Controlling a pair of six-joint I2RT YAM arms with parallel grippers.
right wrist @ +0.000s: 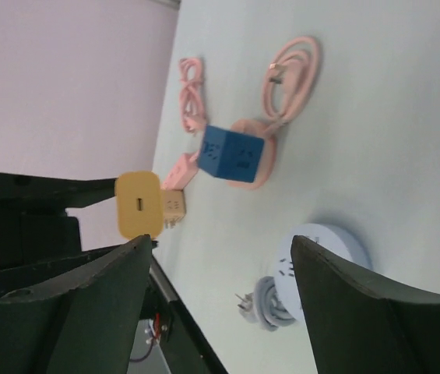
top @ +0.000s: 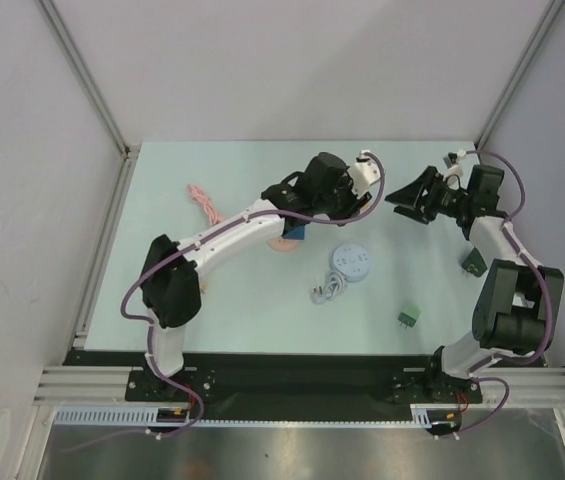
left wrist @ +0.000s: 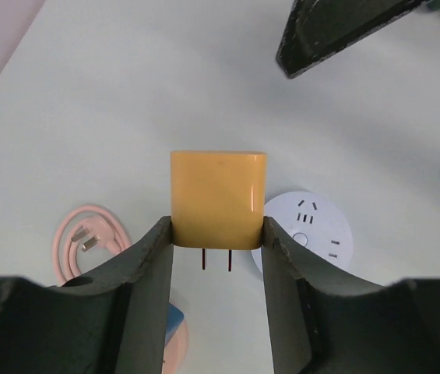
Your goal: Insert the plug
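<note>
The pale table point(top: 252, 310) holds a white round socket point(top: 351, 263) with coiled cord point(top: 328, 290), a blue cube socket point(right wrist: 233, 154) on a pink coil point(right wrist: 290, 74), a pink cable point(top: 202, 202), a green block point(top: 409, 317) and a second green block point(top: 474, 262).

Pink cable point(left wrist: 87, 210) (lower part) behind gripper point(left wrist: 218, 227)

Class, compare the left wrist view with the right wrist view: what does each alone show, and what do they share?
Left wrist only: part of a green block. Right wrist only: the twisted pink cable and grey corded plug. Both: the left pincer clamping the yellow adapter by its sides, round white socket, coiled pink cable.
</note>
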